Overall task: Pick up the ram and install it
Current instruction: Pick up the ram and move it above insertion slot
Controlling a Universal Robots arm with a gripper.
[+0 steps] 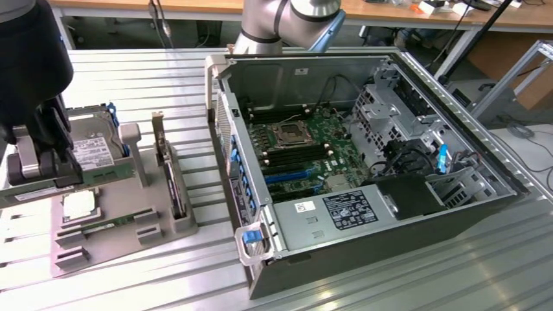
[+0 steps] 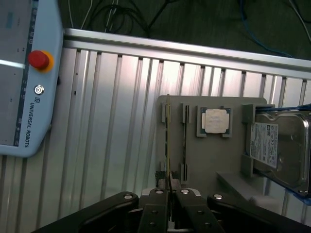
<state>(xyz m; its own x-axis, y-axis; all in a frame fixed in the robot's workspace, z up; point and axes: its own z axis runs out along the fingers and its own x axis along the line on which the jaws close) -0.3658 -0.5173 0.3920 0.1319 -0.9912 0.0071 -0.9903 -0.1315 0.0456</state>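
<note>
As it hangs above the grey parts tray (image 1: 112, 249), my gripper (image 2: 168, 193) appears clenched on the ram (image 2: 167, 141), one of two sticks. I hold it by its long edge and carry it edge-on, which I judge is the attitude a slot would want.

Below the gripper, on the tray:
- second memory stick (image 2: 184, 138), one, standing on edge between brackets so its top edge is free to pinch
- processor (image 2: 214, 121), one, lying flat in a frame
- hard drive (image 2: 279, 145), one, propped aslant

Further from the gripper, toward the exterior view's right:
- expansion card (image 1: 169, 172), one, upright in its holder
- computer case (image 1: 285, 74), one, lying on its side on the table (image 1: 129, 78) with the panel off, so the motherboard (image 1: 302, 149) faces up
</note>
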